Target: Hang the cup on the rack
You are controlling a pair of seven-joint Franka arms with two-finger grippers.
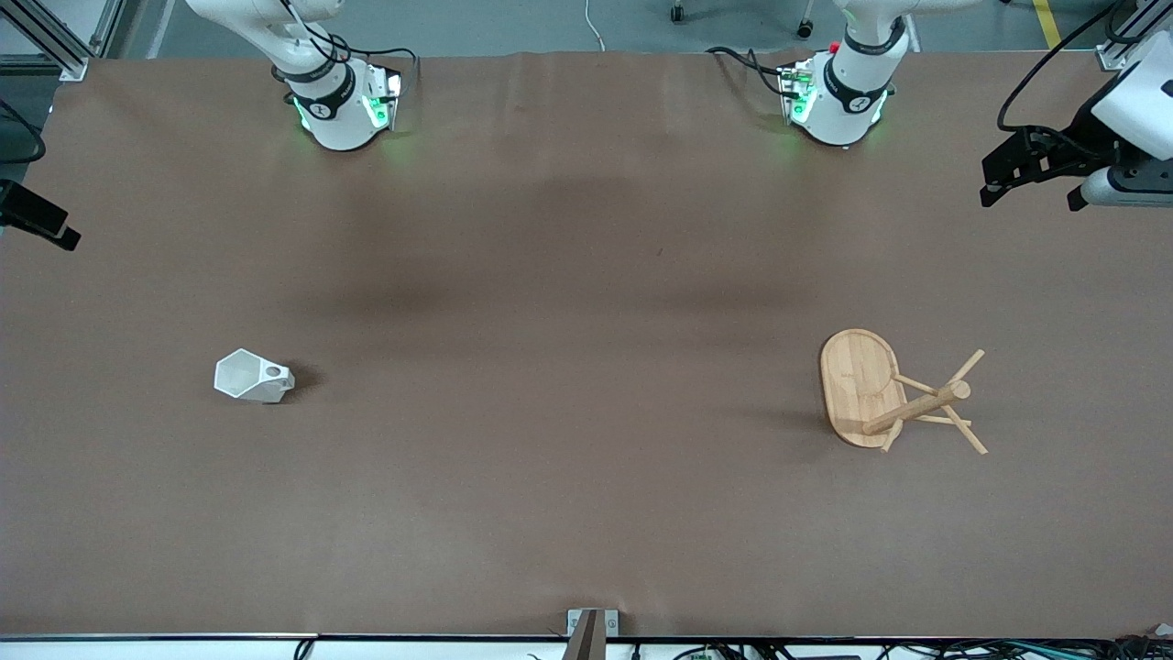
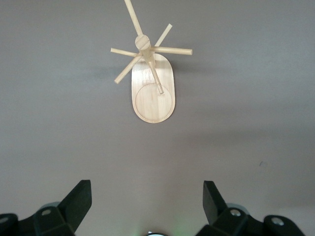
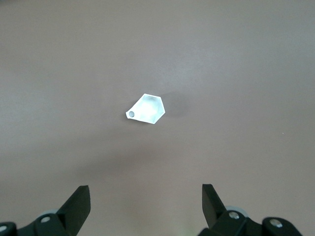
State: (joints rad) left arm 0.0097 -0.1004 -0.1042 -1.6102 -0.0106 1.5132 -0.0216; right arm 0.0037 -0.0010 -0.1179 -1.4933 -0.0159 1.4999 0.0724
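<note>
The white faceted cup (image 1: 252,376) sits on the brown table toward the right arm's end, its handle with the round hole pointing toward the table's middle. It also shows in the right wrist view (image 3: 146,109), small and far below. The bamboo rack (image 1: 860,385) stands on its oval base toward the left arm's end, with its post (image 1: 916,408) and thin pegs free. It also shows in the left wrist view (image 2: 153,93). My left gripper (image 2: 147,196) is open and empty, high over the table with the rack ahead. My right gripper (image 3: 146,196) is open and empty, high over the table with the cup ahead.
The arm bases (image 1: 344,115) (image 1: 838,105) stand along the table's edge farthest from the front camera. My black grippers (image 1: 1035,165) (image 1: 37,220) reach in at both ends of the table. A bracket (image 1: 591,628) sits at the table's nearest edge.
</note>
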